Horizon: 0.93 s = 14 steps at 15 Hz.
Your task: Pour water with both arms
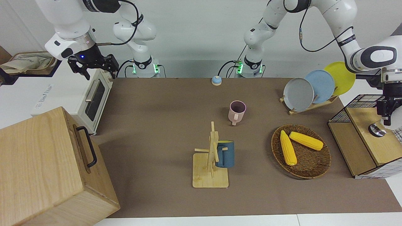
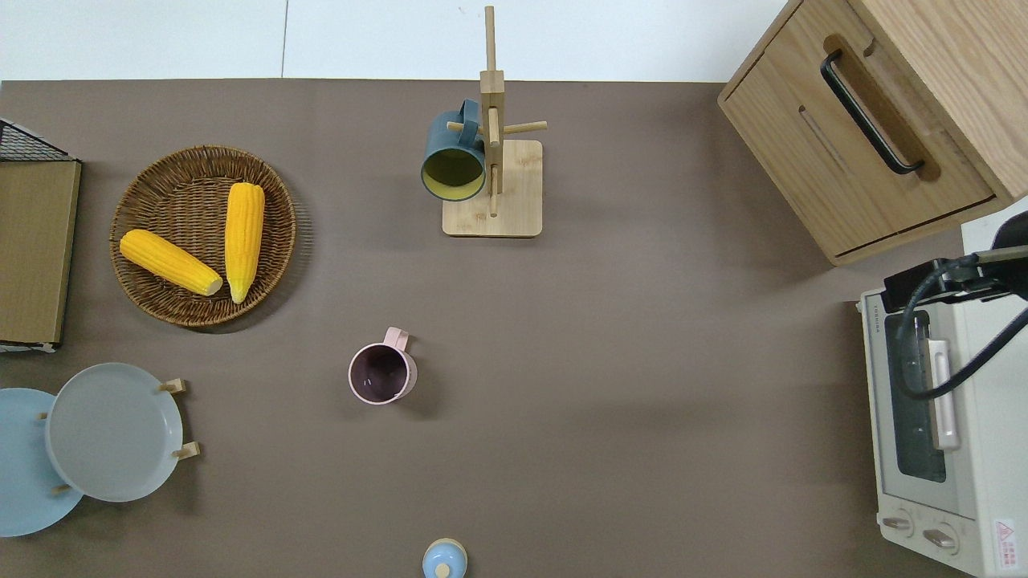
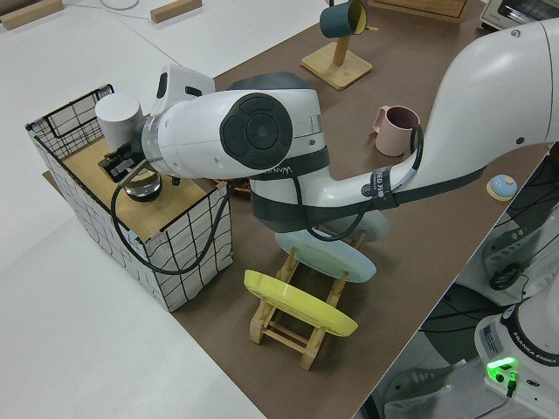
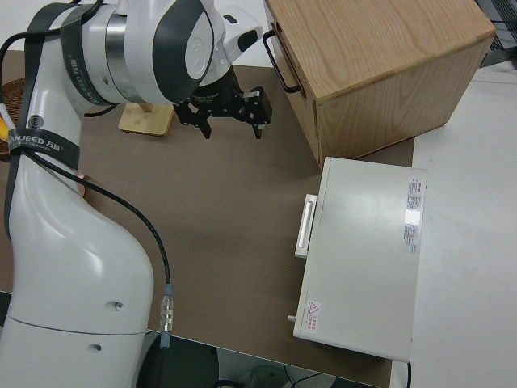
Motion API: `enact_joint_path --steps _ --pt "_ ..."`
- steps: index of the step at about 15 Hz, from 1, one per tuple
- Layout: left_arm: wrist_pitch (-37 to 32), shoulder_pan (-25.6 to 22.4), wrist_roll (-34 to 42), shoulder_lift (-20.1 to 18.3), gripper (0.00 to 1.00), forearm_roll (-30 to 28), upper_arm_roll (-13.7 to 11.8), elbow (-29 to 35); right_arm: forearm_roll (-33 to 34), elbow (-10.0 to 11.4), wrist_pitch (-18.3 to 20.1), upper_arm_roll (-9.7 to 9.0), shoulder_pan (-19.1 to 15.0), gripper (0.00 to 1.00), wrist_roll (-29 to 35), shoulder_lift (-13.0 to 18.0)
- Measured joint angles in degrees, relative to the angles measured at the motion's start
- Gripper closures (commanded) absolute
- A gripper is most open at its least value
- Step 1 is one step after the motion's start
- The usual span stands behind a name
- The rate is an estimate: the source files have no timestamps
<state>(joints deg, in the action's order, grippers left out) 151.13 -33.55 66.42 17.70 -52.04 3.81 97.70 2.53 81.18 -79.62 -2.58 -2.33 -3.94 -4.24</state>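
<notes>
You have the right claw (image 1: 93, 66) at the upper left of the front frame, up in the air with its fingers spread wide and nothing between them; in the overhead frame it sits at the right edge, over the oven (image 2: 940, 449). The left claw (image 1: 388, 108) is at the right edge of the front frame, pointing down over the wooden top of the wire crate (image 1: 366, 121), just above a small metal knob (image 1: 377, 129); you cannot tell from these views whether its fingers are parted or closed. On the table (image 1: 163, 125), the pink mug (image 1: 237, 111) stands upright near the middle of the front frame, handle turned away from the robots. Lower in that frame, the blue mug (image 1: 225, 153) hangs on the wooden mug tree (image 1: 212, 157). Toward the lower right of the frame you see the basket (image 1: 311, 168) holding two corn cobs (image 1: 288, 147). Above it, the rack holds three plates (image 1: 298, 94) on edge. A small blue bell (image 1: 216, 80) sits at the top centre, and the wooden box (image 1: 47, 169) fills the lower left corner.
</notes>
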Motion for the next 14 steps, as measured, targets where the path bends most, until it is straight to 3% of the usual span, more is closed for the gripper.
enact_joint_path --steps 9,11,14 --pt "-0.32 -0.78 -0.77 -0.04 0.01 0.42 -0.01 -2.45 0.00 0.00 0.00 0.00 0.00 0.009 0.00 0.01" --pt "-2.23 -1.28 -4.55 -0.07 0.01 3.78 0.01 -3.28 0.00 0.00 0.00 0.00 0.00 0.009 0.00 0.01" --pt "-10.28 -2.69 -14.66 -0.22 0.01 12.64 -0.10 -6.96 0.00 0.00 0.00 0.00 0.00 0.009 0.00 0.01"
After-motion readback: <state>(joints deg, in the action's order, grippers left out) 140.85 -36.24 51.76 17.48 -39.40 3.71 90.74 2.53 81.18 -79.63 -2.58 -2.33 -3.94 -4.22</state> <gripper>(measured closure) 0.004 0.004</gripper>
